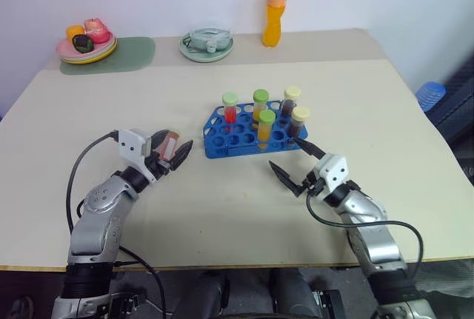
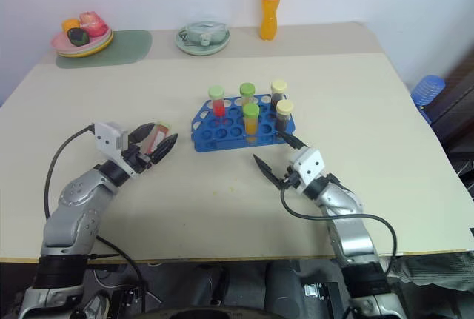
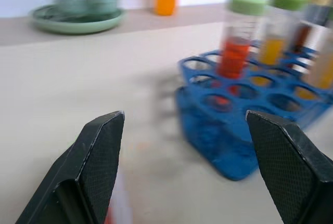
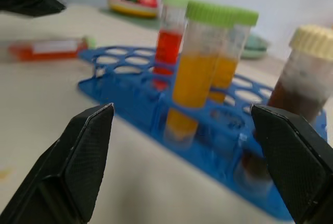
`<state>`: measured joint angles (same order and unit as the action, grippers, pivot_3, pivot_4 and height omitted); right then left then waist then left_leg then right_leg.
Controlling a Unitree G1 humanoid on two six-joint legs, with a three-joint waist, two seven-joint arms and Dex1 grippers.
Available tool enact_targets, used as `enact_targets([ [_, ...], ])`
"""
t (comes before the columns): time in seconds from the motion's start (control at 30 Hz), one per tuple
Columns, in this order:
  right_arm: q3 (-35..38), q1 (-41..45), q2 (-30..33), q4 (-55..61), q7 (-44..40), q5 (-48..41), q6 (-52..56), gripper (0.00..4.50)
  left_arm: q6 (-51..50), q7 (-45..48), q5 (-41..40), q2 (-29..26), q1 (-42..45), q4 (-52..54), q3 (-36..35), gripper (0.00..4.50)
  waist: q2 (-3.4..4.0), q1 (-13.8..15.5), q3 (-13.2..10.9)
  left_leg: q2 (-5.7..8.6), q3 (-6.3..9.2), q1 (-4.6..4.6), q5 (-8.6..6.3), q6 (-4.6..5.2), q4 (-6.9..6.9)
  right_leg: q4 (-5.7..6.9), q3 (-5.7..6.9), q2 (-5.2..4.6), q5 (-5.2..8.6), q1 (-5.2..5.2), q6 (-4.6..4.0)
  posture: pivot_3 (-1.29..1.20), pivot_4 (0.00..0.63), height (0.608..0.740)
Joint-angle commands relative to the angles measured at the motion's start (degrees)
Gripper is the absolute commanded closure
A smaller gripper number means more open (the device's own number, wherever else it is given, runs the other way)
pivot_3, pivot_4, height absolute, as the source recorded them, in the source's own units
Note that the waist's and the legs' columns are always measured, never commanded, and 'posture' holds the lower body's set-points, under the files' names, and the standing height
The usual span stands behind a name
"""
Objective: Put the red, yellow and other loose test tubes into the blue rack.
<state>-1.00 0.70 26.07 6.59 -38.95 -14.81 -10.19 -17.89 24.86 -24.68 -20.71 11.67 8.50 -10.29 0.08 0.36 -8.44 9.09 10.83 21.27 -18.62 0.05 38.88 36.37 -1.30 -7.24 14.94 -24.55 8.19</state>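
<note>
The blue rack (image 1: 222, 135) stands mid-table with several capped tubes upright in it: red (image 1: 230, 109), yellow-orange (image 1: 266, 128) and dark brown (image 1: 299, 123) among them. One loose red test tube (image 4: 49, 49) with a pale green cap lies on the table left of the rack. My left gripper (image 1: 176, 147) hovers over it, partly open, its fingers (image 3: 99, 172) apart; I cannot tell whether they touch the tube. My right gripper (image 1: 284, 152) is open and empty just in front of the rack's near right corner, facing the yellow-orange tube (image 4: 195, 83).
Along the far edge stand a tall orange drink bottle (image 1: 275, 8), a round pale green dish (image 1: 207, 44) and a plate of toy food (image 1: 87, 41) on a green mat (image 1: 126, 56). A blue object (image 1: 429, 95) sits off the table's right side.
</note>
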Motion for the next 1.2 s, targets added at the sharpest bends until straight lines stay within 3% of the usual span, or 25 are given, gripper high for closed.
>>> enact_targets([
  [0.03, 4.02, -0.08, 5.18, 10.04, -4.15, -7.28, 6.04, 0.22, -8.49, -8.09, -2.14, 0.16, 4.33, 3.36, -3.76, 0.68, 0.00, 0.25, 0.00, 0.00, -0.02, 0.01, 0.00, 0.00, 0.03, 0.00, -0.01, -0.01, 0.00, 0.00, 0.01, 0.00, 0.150, 0.740],
  [0.13, 6.25, 2.20, 9.37, 14.28, -6.73, -12.60, 11.38, 0.22, -29.46, -19.28, -2.31, -0.44, 9.56, 3.30, -5.48, 0.68, -0.01, 0.39, 0.01, 0.00, -0.04, -0.01, -0.01, 0.01, 0.04, 0.01, -0.02, -0.02, -0.01, 0.03, 0.02, 0.00, 0.150, 0.740],
  [0.3, 7.86, 7.77, 11.92, 16.80, -6.82, -16.45, 17.82, 0.22, -55.80, -25.70, -3.49, -0.92, 23.37, -1.18, -8.17, 0.68, -0.33, 0.58, -0.14, 0.00, 0.03, 0.09, -0.01, 0.01, 0.16, 0.02, 0.01, 0.02, -0.04, -0.01, 0.08, 0.00, 0.150, 0.740],
  [0.5, 7.47, 7.39, 10.21, 17.07, -5.91, -15.62, 19.17, 0.22, -71.91, -28.93, 0.90, 0.79, 41.36, -14.25, -9.94, 0.68, -0.39, 0.49, -0.15, 0.06, 0.07, 0.13, -0.01, 0.02, 0.16, -0.02, 0.05, -0.01, -0.05, -0.02, 0.09, 0.00, 0.150, 0.740],
  [0.7, 7.71, 6.79, 9.70, 18.62, -5.48, -16.00, 20.36, 0.22, -74.61, -25.67, 2.29, -2.61, 49.95, -27.54, -4.80, 0.68, -0.39, 0.09, -0.15, 0.05, 0.06, 0.10, -0.01, 0.00, 0.12, 0.03, 0.04, -0.01, -0.05, -0.09, 0.10, 0.00, 0.150, 0.740],
  [0.9, 8.15, 5.40, 9.56, 19.67, -5.03, -15.73, 20.41, 0.22, -72.72, -19.22, 4.37, -5.20, 52.65, -36.71, 6.39, 0.68, -0.39, 0.33, -0.15, 0.07, 0.07, 0.12, 0.00, -0.01, 0.12, 0.07, 0.02, -0.01, -0.06, -0.14, 0.11, 0.00, 0.150, 0.740],
  [1.1, 8.54, 4.31, 9.36, 20.63, -4.22, -15.49, 20.51, 0.22, -68.62, -15.13, 7.43, -4.78, 54.65, -44.76, 12.17, 0.68, -0.40, 0.37, -0.16, 0.10, 0.09, 0.14, -0.01, 0.00, 0.15, 0.06, 0.02, -0.02, -0.06, -0.12, 0.12, 0.00, 0.150, 0.740],
  [1.2, 8.56, 3.91, 9.36, 20.80, -3.97, -15.38, 20.38, 0.16, -65.40, -13.81, 9.39, -4.05, 55.18, -48.50, 13.81, 1.51, -0.37, 0.42, -0.14, 0.10, 0.08, 0.12, 0.00, -0.01, 0.15, 0.08, 0.03, -0.01, -0.06, -0.13, 0.12, 0.00, 0.150, 0.740],
])
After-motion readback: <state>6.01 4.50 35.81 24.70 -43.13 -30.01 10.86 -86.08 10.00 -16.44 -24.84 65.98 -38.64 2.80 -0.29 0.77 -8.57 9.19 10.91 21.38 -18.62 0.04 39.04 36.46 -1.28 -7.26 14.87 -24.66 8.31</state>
